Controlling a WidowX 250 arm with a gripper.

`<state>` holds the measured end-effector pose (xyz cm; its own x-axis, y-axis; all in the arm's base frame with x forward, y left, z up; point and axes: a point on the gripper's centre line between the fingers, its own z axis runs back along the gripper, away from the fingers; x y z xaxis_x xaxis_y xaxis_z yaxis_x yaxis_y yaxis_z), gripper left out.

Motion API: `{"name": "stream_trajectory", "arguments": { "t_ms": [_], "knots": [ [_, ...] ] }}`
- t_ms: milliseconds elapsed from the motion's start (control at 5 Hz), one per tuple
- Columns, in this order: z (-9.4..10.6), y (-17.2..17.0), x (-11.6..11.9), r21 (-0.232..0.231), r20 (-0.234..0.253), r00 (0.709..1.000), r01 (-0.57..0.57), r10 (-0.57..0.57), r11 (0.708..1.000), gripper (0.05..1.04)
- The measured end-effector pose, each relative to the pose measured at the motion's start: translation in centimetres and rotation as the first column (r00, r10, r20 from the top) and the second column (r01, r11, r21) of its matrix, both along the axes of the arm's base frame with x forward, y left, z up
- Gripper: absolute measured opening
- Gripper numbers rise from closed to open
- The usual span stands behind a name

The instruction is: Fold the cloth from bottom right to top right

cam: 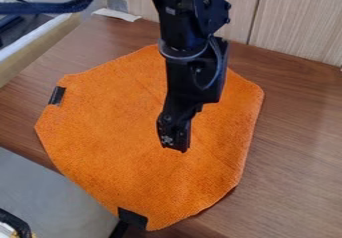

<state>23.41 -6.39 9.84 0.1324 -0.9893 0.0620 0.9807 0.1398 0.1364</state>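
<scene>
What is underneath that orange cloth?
The brown wood-look table shows around much of the orange cloth; whatever else lies beneath is covered, so I cannot tell.

Lies spread nearly flat as a many-sided orange cloth on the worktop, mid-frame, with black patches at left and bottom edges.

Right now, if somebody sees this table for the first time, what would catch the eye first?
Probably the large orange cloth, spread on the brown wooden table. Next comes the black gripper, hanging over the middle of the cloth. Two black patches also stand out on the cloth's edge, at picture left and bottom.
</scene>
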Motion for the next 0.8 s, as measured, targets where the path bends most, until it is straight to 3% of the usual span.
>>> {"name": "stream_trajectory", "arguments": {
  "t_ms": [400, 800],
  "knots": [
    [-1.2, -1.9, -1.4, -0.003, -0.037, 0.999, 0.012, -0.012, 1.000, 0.999],
    [-5.9, -3.9, -2.7, 0.016, -0.077, 0.996, 0.052, -0.050, 0.999, 0.999]
  ]
}}
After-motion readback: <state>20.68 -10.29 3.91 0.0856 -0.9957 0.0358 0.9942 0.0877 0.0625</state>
